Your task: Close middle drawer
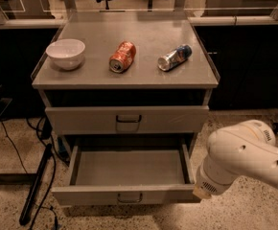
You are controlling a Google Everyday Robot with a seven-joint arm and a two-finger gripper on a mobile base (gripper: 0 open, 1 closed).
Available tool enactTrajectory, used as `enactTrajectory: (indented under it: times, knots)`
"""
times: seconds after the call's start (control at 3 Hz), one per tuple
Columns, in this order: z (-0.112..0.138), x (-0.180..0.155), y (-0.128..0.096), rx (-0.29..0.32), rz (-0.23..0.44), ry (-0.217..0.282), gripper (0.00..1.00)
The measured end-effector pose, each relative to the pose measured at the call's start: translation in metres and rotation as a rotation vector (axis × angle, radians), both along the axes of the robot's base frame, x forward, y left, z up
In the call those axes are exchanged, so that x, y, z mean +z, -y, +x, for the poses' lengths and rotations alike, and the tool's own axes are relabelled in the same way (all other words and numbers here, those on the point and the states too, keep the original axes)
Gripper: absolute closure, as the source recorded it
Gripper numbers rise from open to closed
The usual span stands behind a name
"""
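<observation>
Camera view, open middle drawer [91, 194], pincer seen

Looks down from high in front of the worktop [144, 35], facing its front squarely and tilted steeply floorward. Sits close, filling most of the width with the worktop and catching the open middle drawer [129, 169] below it near the bottom edge. Takes in a white arm [244, 159] segment low and right of the worktop; tool in frame.
</observation>
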State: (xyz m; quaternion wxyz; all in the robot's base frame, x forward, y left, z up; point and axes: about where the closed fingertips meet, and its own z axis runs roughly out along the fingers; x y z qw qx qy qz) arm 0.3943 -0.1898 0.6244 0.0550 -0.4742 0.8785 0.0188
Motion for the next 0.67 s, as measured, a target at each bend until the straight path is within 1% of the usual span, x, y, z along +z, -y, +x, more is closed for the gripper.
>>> enactTrajectory:
  times: [0.33,0.67]
  knots:
    - [0.001,-0.040,-0.003,-0.029,0.000,-0.011,1.00]
    - [0.007,-0.102,-0.009,-0.080,0.040,-0.054,1.00]
